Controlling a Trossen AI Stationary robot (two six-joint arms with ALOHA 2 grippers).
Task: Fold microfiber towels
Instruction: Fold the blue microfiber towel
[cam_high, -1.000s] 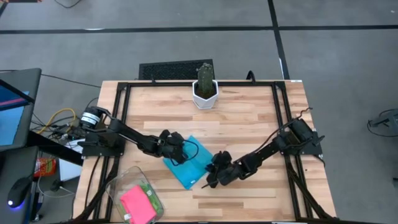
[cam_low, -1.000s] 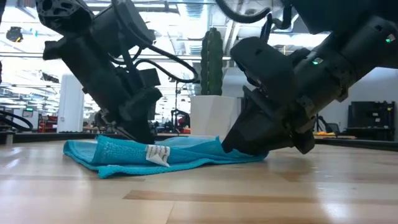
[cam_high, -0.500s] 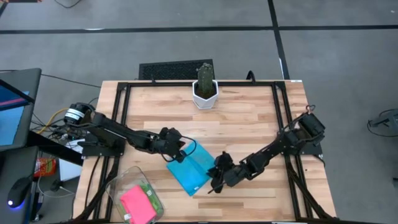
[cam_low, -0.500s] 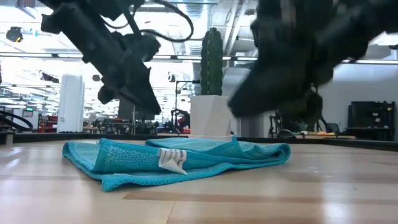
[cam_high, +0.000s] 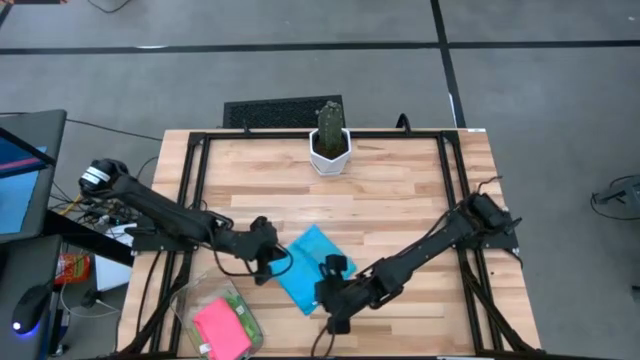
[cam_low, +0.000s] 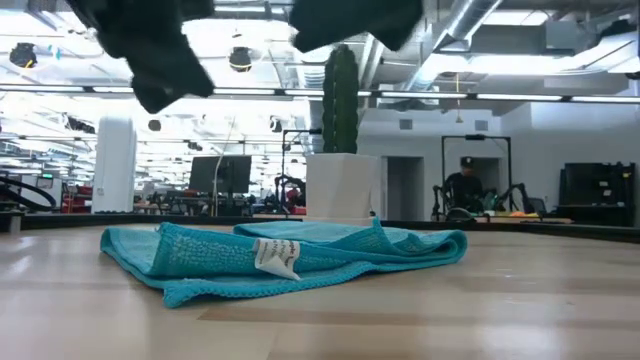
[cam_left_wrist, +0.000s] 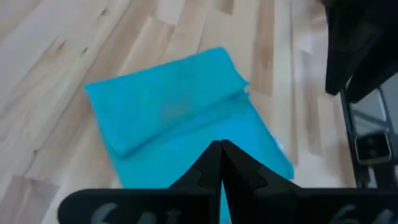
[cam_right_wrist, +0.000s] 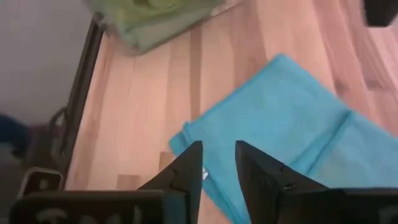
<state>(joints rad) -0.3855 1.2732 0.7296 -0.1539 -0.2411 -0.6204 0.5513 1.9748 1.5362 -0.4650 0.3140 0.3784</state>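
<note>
- Left gripper (cam_left_wrist: 221, 163): your left wrist view shows the two fingertips pressed together, clenched on nothing, raised above the blue towel (cam_high: 310, 263). From overhead this gripper (cam_high: 268, 258) sits just beside the towel's edge on the bin's side.
- Right gripper (cam_right_wrist: 216, 167): your right wrist view shows a narrow gap between the fingers, released, with nothing held. From overhead it (cam_high: 328, 288) hangs at the towel's front corner.
- Blue towel: it lies folded on the wooden table (cam_high: 400, 200), near the front and a little left of centre. In the level view (cam_low: 290, 255) one layer rests on another, the edges are uneven, and a white tag (cam_low: 277, 257) sticks out at the front. The left wrist view (cam_left_wrist: 180, 124) shows a narrower folded flap lying over a wider layer.
- Clear plastic bin (cam_high: 215, 318): it stands at the table's front left corner, holding a pink towel (cam_high: 221, 328) and a green towel (cam_high: 243, 312).
- White pot with a cactus (cam_high: 329, 142): it stands at the table's far edge, well apart from the towel.
- Both arms are lifted, so in the level view nothing stands in front of the towel.
</note>
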